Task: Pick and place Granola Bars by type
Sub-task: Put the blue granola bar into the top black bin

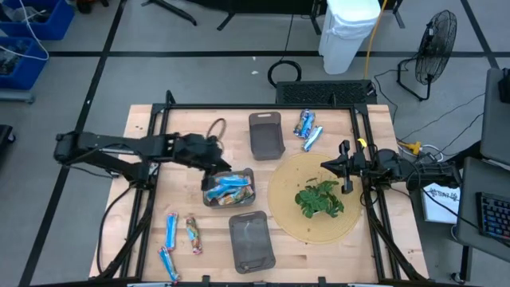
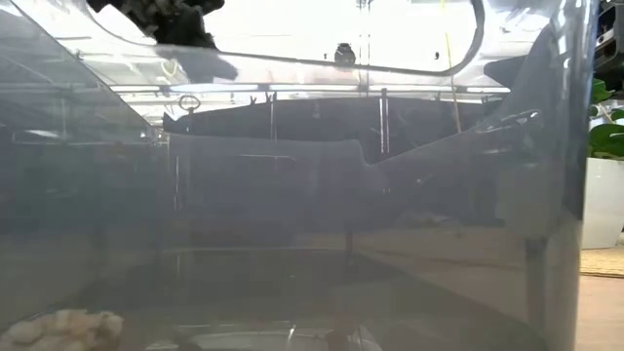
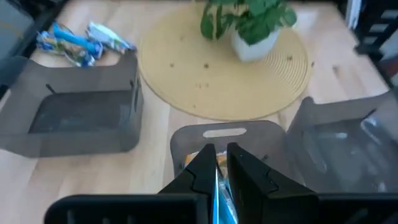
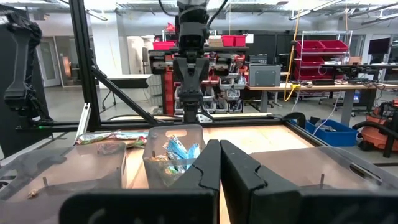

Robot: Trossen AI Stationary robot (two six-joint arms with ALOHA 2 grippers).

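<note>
A: Where was the left pincer [image 1: 213,163]?

B: Over the middle grey tray [image 1: 209,199], the one with the pile of granola bars [image 1: 229,189]. Fingers [image 3: 200,174] were slightly apart, nothing in them; a blue-wrapped bar [image 3: 216,193] showed as a thin blue strip between them in the left wrist view, lying in the tray below.

A: Right pincer [image 1: 328,167]?

B: Parked at the right side of the desk [image 1: 143,231], above the edge of the round woven mat [image 1: 291,215]. Fingers were together, nothing in them. In its own view the two fingertips met with no gap.

A: Rest of the bars?

B: Three groups. Pile in the middle tray, mostly blue and white, some brownish bits visible. Two or so blue ones [image 1: 307,127] loose on the desk at the far edge, just beside the far tray [image 1: 266,135]. Three near the front-left corner: two blue [image 1: 170,239] and one brownish-orange [image 1: 194,235], lying on bare wood, apart from every tray.

A: Other trays?

B: Far tray looked bare inside. Near tray [image 1: 252,239] sat at the front edge, contents hard to tell. Potted plant [image 1: 320,198] stood on the mat.

A: Low view?

B: Blocked by a translucent tray wall; nothing usable.
</note>
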